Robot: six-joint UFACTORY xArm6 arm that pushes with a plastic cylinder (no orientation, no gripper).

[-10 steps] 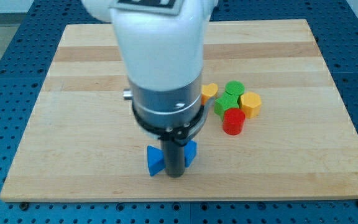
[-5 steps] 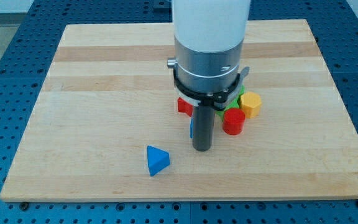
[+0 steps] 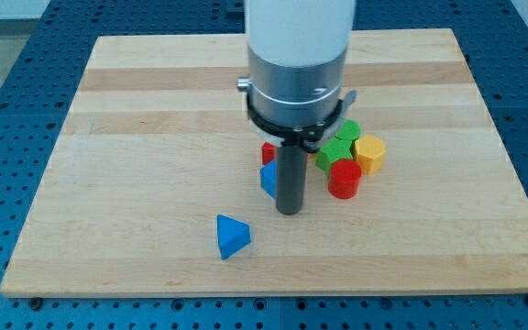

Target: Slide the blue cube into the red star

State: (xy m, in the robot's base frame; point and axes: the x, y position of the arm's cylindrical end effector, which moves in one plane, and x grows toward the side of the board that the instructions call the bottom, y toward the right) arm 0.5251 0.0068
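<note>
The blue cube point(image 3: 268, 180) shows only as a sliver at the left edge of my rod, just below the red star point(image 3: 268, 152), which is also mostly hidden behind the rod; the two look to be touching. My tip point(image 3: 289, 212) rests on the board directly right of and slightly below the blue cube, against it. The arm's white and grey body hides what lies behind it.
A blue triangular block point(image 3: 231, 236) lies at the lower left of my tip. To the right is a cluster: a red cylinder point(image 3: 344, 179), a yellow hexagon point(image 3: 369, 153), and green blocks point(image 3: 336, 143). The wooden board point(image 3: 136, 137) sits on a blue perforated table.
The arm swung right from the blue triangular block, carrying the blue cube up to the red star, then shifted slightly left and up. The orange block is now mostly hidden behind the arm.
</note>
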